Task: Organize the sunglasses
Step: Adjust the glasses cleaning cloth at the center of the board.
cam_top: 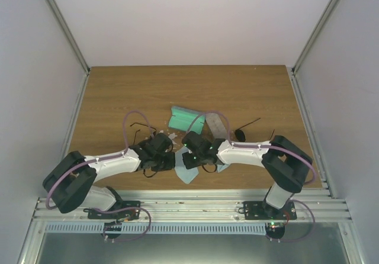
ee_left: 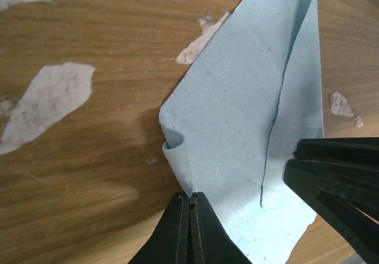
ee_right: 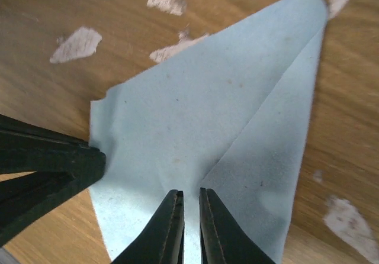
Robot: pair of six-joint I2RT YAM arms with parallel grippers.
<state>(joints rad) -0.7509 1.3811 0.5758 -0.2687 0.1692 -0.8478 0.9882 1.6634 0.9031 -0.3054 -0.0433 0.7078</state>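
Enclosed by plain white walls, the wooden desk (cam_top: 118, 92) is seen with its things gathered near the middle, and little of the organizing appears to be done. Both sunglasses are lying loose on the bare wood. The dark-lensed pair (cam_top: 240, 135) is found just behind the right arm, to the right of the grey case (cam_top: 218, 125). The second pair (cam_top: 140, 125), a thin wire outline, is found behind the left arm, well apart from the first. Neither pair is held, wrapped or placed in a case. A green-lined case (cam_top: 182, 119) is lying open beside the grey one, and nothing can be made out inside it. Attention is being given instead to a light-blue cloth (ee_left: 249, 116), folded over on itself. The left claw (ee_left: 189, 198) is clenched, its tips pressed together on the cloth's edge. The right claw (ee_right: 190, 194) is nearly closed over the same cloth, with a narrow slit visible between its fingers; whether the fabric is already pinched cannot be told. By this judgement, both pairs have yet to be picked up and put away.
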